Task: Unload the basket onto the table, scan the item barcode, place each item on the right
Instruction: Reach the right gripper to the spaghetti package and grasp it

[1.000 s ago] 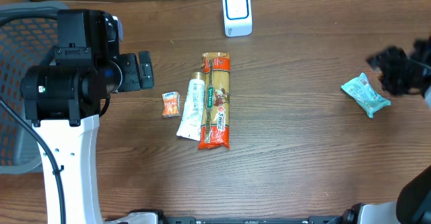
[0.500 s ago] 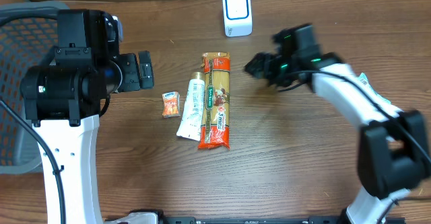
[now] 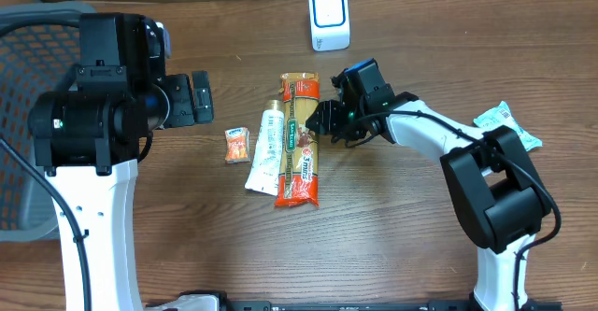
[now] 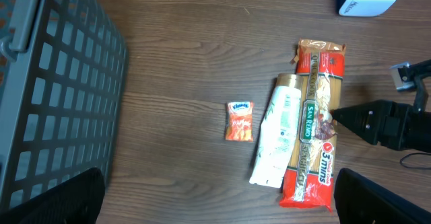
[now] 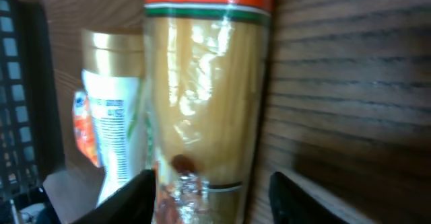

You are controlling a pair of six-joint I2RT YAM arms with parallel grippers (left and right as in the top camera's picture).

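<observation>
A long red and gold spaghetti pack (image 3: 301,141) lies in the middle of the table, also seen in the left wrist view (image 4: 316,123) and filling the right wrist view (image 5: 202,83). My right gripper (image 3: 324,120) is low at the pack's right edge. It is open (image 5: 215,200), one finger (image 5: 128,197) at the pack's far side and the other (image 5: 316,197) over bare wood. The white scanner (image 3: 329,19) stands at the back. My left gripper (image 3: 198,97) hangs wide open (image 4: 219,204) above the table, holding nothing.
A white tube (image 3: 266,148) lies against the pack's left side, and a small orange packet (image 3: 237,146) left of that. A teal packet (image 3: 509,127) lies at the far right. A grey mesh basket (image 4: 54,83) stands at the left edge.
My right arm swept from the far right, beside the teal packet, across to the spaghetti pack, and its jaws have narrowed. The left arm has not moved.
</observation>
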